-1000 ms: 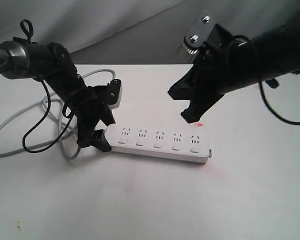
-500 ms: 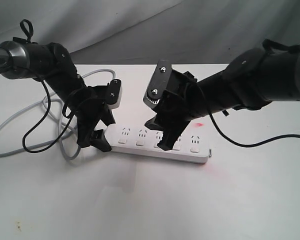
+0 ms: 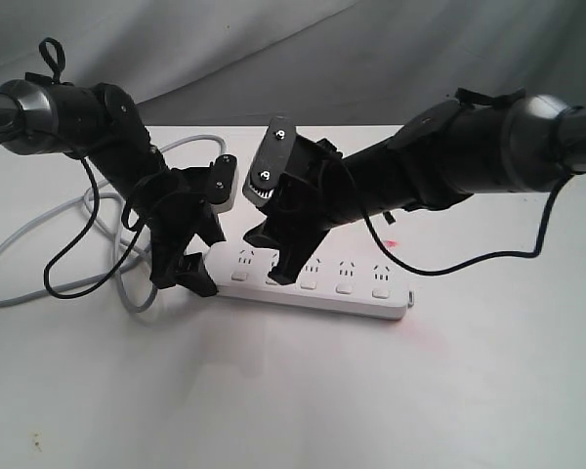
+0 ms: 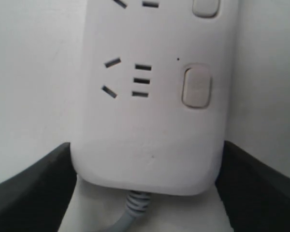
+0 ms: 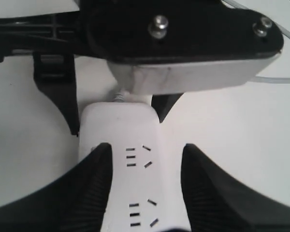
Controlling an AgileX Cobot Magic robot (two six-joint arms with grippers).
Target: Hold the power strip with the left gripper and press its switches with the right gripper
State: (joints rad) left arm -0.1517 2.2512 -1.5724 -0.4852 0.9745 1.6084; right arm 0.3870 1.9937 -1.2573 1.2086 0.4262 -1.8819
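The white power strip (image 3: 356,301) lies on the table with its five switches (image 3: 344,287) facing the front. My left gripper (image 3: 207,256) is shut on the strip's cord end; in the left wrist view the power strip (image 4: 150,145) sits between both black fingers (image 4: 34,188), with two switches (image 4: 196,87) showing. My right gripper (image 3: 271,256) hangs open over the two sockets nearest the cord. In the right wrist view its fingers (image 5: 94,183) straddle the power strip (image 5: 123,130). One fingertip covers the switch row there; I cannot tell whether it touches.
The grey cord (image 3: 39,244) loops over the table at the left, behind the left arm. The strip's far end (image 3: 405,298) is uncovered. A faint red light spot (image 3: 391,242) lies on the table behind the strip.
The right arm swung left from above the strip's far end and dropped low over the sockets near the cord. The left gripper and strip stayed put.
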